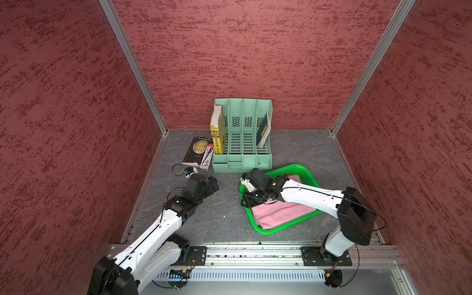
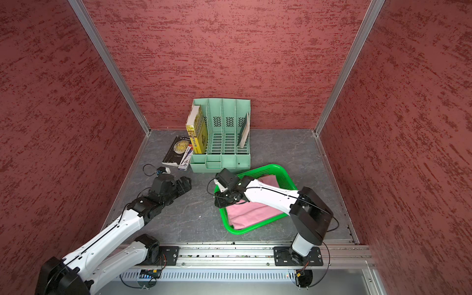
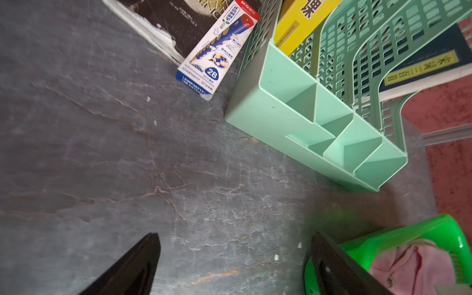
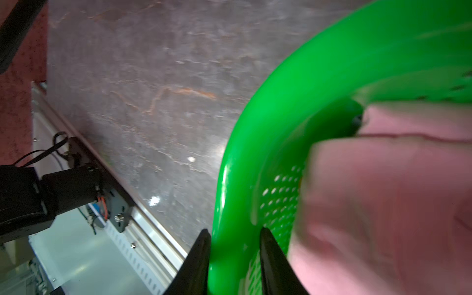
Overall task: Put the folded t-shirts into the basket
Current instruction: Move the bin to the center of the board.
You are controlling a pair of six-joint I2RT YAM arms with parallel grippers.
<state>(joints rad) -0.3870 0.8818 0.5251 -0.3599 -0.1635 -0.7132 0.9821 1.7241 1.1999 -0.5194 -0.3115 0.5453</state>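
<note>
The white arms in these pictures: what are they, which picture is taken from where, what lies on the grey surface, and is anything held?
They are two robot arms, the left arm and right arm, bolted to a rail, each ending in a two-fingered claw. The top views look down from two overhead cameras; each wrist view comes from a camera on an arm, looking past its claw. On the grey tabletop sit a green basket holding a pink t-shirt, a mint file organizer with books, a black book and a pencil box. The left claw is open and empty. The right claw grips the basket's rim.
</note>
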